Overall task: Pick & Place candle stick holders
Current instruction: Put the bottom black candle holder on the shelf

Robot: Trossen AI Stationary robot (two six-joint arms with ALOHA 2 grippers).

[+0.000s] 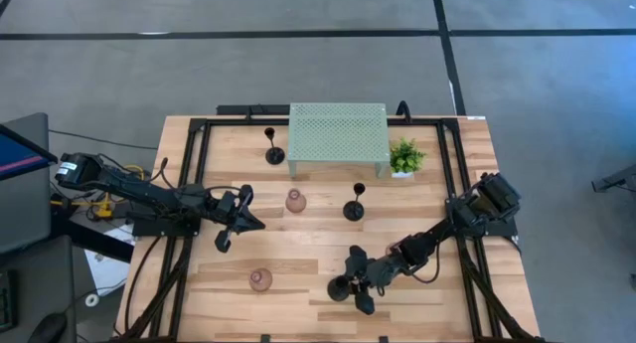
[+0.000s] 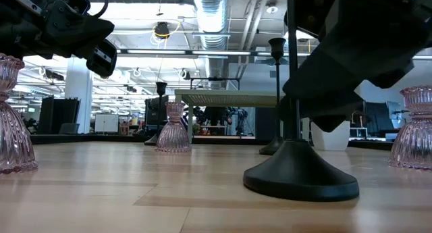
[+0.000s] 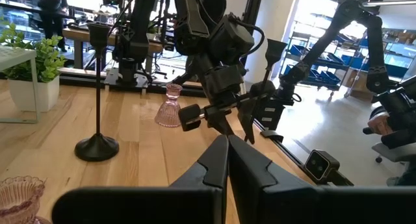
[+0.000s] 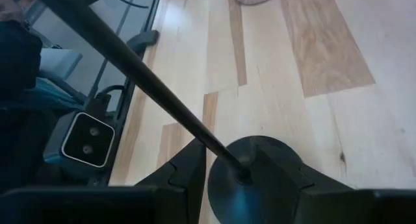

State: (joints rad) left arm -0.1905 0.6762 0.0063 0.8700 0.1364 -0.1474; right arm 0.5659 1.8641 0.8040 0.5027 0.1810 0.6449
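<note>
Worktop (image 1: 437,303): pale wooden planks inside a dark frame, both arms reaching over it.
Right pincer (image 1: 354,286): low over the front of the worktop, right of centre. Its two dark fingers (image 4: 185,169) stand on either side of the stem of a black candle stick holder (image 4: 250,169), above its round base; whether they press on it I cannot tell, and the gap between them is middling.
That black candle stick holder: its base rests flat on the wood in the low view (image 2: 300,175), stem upright, with the right pincer's bulk just above.
Left pincer (image 1: 241,216): closed with nothing between the fingers, which meet in a thin line in the left wrist view (image 3: 227,162); it hovers over the left-centre of the worktop.
Second black holder (image 1: 355,204): upright near the middle, right of a pink one.
Third black holder (image 1: 273,148): upright at the back, just left of the mesh stand (image 1: 338,134).
Pink holder near centre (image 1: 295,201): standing just ahead of the left pincer.
Pink holder at front (image 1: 260,279): alone at the front left.
Another pink holder (image 2: 413,128): seen at the right edge of the low view.
Potted plant (image 1: 404,157): just right of the mesh stand.
</note>
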